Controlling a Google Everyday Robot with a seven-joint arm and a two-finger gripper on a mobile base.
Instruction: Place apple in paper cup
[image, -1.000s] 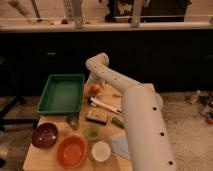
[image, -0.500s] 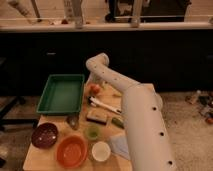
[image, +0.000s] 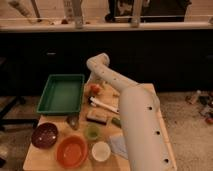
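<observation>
The apple (image: 95, 89) is a small orange-red fruit on the wooden table (image: 47, 162), just right of the green tray. My white arm reaches up from the lower right and bends down over it. The gripper (image: 93, 83) is at the arm's far end, right above the apple and close to it; whether it touches the apple does not show. The paper cup (image: 100, 150) is small and white and stands upright near the table's front edge, well in front of the apple and beside the orange bowl.
A green tray (image: 62, 92) lies at the back left. A dark red bowl (image: 44, 135) and an orange bowl (image: 71, 151) stand at the front left. A white-handled brush (image: 105, 105), a brown block (image: 96, 117), a small green cup (image: 92, 131) and a pale napkin (image: 120, 145) lie mid-table.
</observation>
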